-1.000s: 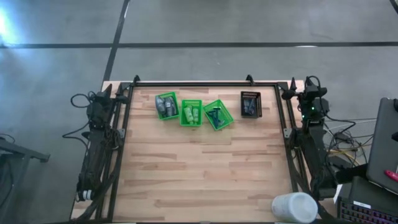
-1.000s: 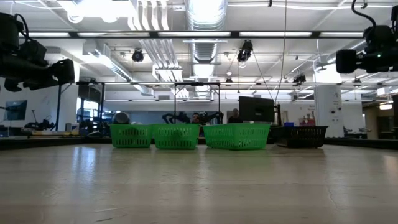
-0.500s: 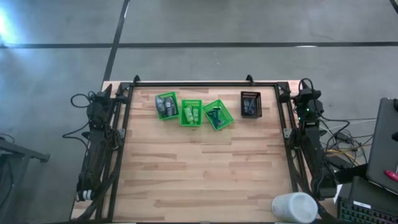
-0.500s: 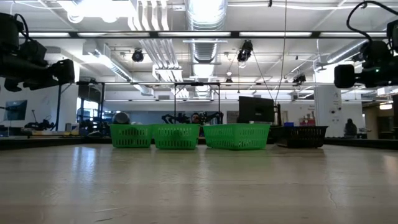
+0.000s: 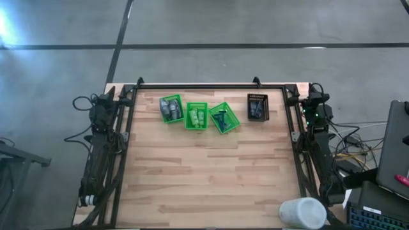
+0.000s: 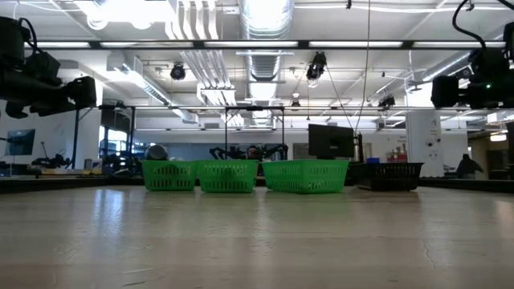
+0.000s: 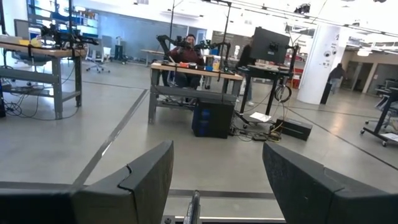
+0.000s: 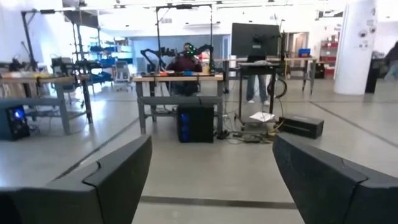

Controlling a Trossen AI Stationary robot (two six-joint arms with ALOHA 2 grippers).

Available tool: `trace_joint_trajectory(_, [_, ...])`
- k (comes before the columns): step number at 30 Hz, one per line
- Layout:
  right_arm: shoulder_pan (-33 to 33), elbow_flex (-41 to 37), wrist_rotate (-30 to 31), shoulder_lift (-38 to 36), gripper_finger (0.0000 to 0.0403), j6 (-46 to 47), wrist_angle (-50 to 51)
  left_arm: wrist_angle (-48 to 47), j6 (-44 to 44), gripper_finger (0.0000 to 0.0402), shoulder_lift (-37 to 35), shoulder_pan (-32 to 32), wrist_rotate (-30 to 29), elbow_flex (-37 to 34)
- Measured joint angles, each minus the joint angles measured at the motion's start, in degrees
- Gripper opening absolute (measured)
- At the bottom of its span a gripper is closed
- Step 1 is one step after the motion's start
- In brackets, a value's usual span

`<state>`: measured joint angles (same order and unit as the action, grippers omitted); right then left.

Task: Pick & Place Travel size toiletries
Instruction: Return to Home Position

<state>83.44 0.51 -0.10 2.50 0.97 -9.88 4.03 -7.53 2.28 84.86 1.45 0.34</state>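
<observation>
Travel size toiletries (image 5: 196,117) in green baskets (image 5: 197,103), black basket (image 5: 257,96); left gripper (image 7: 216,152), right gripper (image 8: 212,142) apart, empty, at table (image 5: 204,179) sides.

Pale wood planks with a soft sheen form the table (image 5: 211,185); the green baskets (image 6: 227,177) are plastic mesh, as is the black basket (image 6: 393,177). Fingers (image 7: 149,180) of the left gripper (image 7: 217,152) look matt dark plastic.

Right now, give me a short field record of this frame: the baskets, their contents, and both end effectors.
left green basket: dark grey tubes
middle green basket: green bottles
right green basket: razor-like sticks
black basket: contents unclear
left end effector: open, empty, at the left edge of the table
right end effector: open, empty, at the right edge
</observation>
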Motion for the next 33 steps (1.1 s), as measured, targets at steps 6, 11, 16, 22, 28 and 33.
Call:
trace_joint_trajectory(6, [-0.04, 0.00, 0.02, 0.09, 0.0329, 4.56, 0.13, -0.02, 0.00, 0.0252, 0.00, 0.00, 0.00, 0.00])
trace_joint_trajectory(11, [-0.04, 0.00, 0.00, 0.09, 0.0346, 5.11, 0.17, -0.03, 0.00, 0.0252, 0.00, 0.00, 0.00, 0.00])
trace_joint_trajectory(16, [-0.04, 0.00, 0.00, 0.09, 0.0360, 4.79, 0.21, -0.04, 0.00, 0.0252, 0.00, 0.00, 0.00, 0.00])
trace_joint_trajectory(22, [-0.02, 0.00, 0.01, 0.24, 0.0353, 5.33, 0.23, -0.04, 0.00, 0.0252, 0.02, 0.00, 0.00, 0.00])
trace_joint_trajectory(28, [-0.02, 0.00, 0.02, 0.22, 0.0334, 5.40, 0.21, -0.07, 0.00, 0.0252, 0.01, 0.00, 0.00, 0.00])
trace_joint_trajectory(33, [0.00, 0.00, 0.02, 0.24, 0.0318, 5.49, 0.21, -0.07, 0.00, 0.0252, 0.00, 0.00, 0.00, 0.00])
